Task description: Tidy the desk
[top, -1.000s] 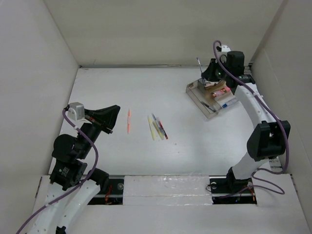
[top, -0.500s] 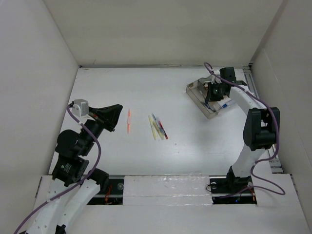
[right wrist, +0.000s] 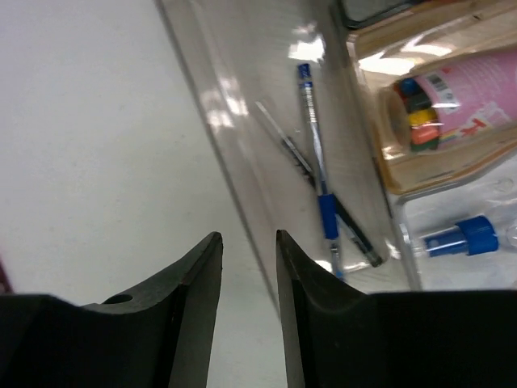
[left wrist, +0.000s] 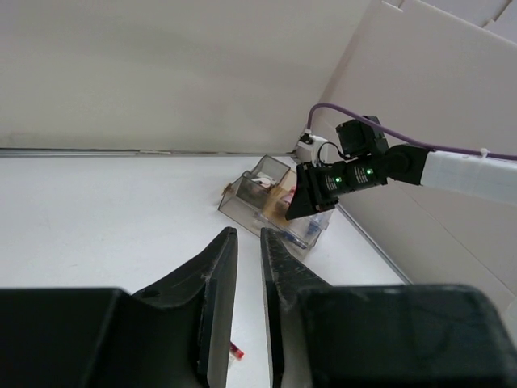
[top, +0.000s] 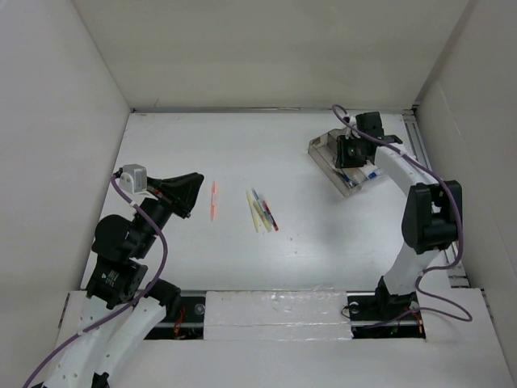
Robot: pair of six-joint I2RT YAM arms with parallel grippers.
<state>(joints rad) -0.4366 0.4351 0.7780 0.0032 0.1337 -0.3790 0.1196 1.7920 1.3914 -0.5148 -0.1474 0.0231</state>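
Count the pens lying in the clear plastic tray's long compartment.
2: a clear pen with a blue grip lies along that compartment, and a thin black pen crosses it. The right claw may hide more.

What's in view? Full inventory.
flat white matte desk: 1, white, cell floor
clear plastic compartmented tray: 1, transparent, far right of desk
slim orange pen: 1, orange, left of centre
loose pen cluster: three or four, yellow, cream, blue-red, centre
blue ballpoint pen: 1, blue, in tray
thin black pen: 1, black, in tray, crossing blue one
pink-labelled container: 1, pink, next compartment
blue-capped item: 1, blue cap, in tray
left end effector: 1, black, near left, slightly parted, empty
right end effector: 1, black, over tray, open, empty
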